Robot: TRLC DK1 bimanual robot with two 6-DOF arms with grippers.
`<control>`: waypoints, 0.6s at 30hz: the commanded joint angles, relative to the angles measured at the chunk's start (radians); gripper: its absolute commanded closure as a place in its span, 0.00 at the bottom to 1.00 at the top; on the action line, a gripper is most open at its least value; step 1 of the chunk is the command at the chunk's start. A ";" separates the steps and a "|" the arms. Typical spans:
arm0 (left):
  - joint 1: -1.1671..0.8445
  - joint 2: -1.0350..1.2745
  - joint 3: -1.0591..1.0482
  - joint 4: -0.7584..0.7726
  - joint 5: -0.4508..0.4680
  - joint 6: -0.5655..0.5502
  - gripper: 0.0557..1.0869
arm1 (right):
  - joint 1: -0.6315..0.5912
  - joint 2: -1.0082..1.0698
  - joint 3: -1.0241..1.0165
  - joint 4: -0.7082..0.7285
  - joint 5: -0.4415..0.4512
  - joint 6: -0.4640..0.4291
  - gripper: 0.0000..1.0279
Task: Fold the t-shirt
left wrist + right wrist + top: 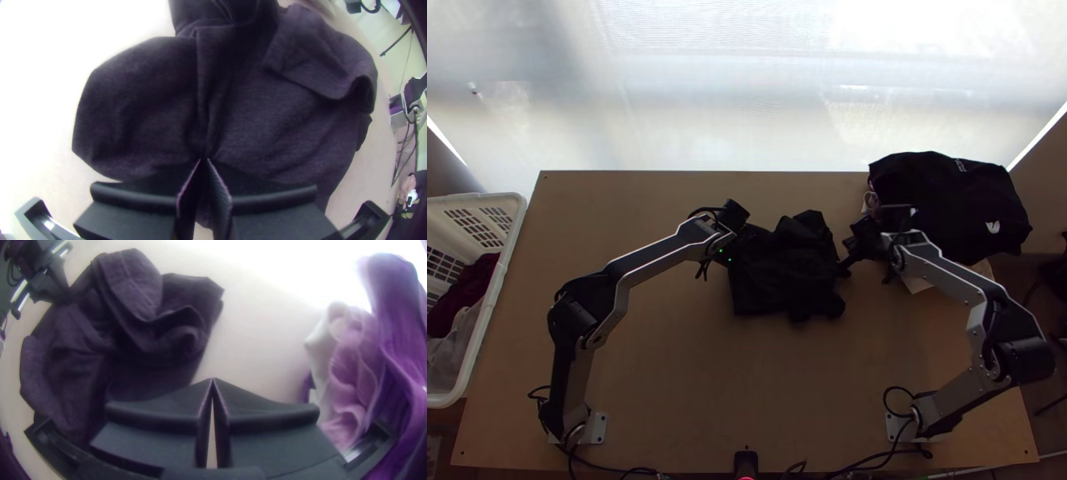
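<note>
The soft t-shirt (779,276) is clamped in the left fingers (275,195), the right fingers (155,418) empty, pressed together.

From where I stand, the white basket (488,300) runs off the top view's left edge, and the T-shirt (779,276) lies too dark and bunched to tell sleeve from hem.

Place: robotics workstation, lab-like. Evidence: wooden table (667,384), two mounted arm bases (597,429), trailing cables (619,470), white plastic basket (505,268) of clothes (463,300).
</note>
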 commanded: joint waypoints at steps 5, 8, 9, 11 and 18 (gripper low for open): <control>0.008 0.003 -0.004 0.005 -0.002 0.008 0.83 | 0.048 -0.227 -0.076 -0.065 -0.041 0.034 0.97; 0.014 0.000 -0.005 0.009 0.001 0.009 0.83 | 0.190 -0.273 -0.099 -0.062 -0.030 0.050 0.97; 0.019 0.000 -0.005 0.009 0.005 0.008 0.83 | 0.236 -0.276 -0.106 -0.057 -0.010 0.050 0.97; 0.025 -0.003 -0.007 0.011 0.011 0.006 0.83 | 0.319 -0.277 -0.137 -0.013 0.030 0.048 0.97; 0.037 -0.015 -0.021 0.025 0.051 0.003 0.83 | 0.459 -0.262 -0.249 0.244 0.136 0.047 0.97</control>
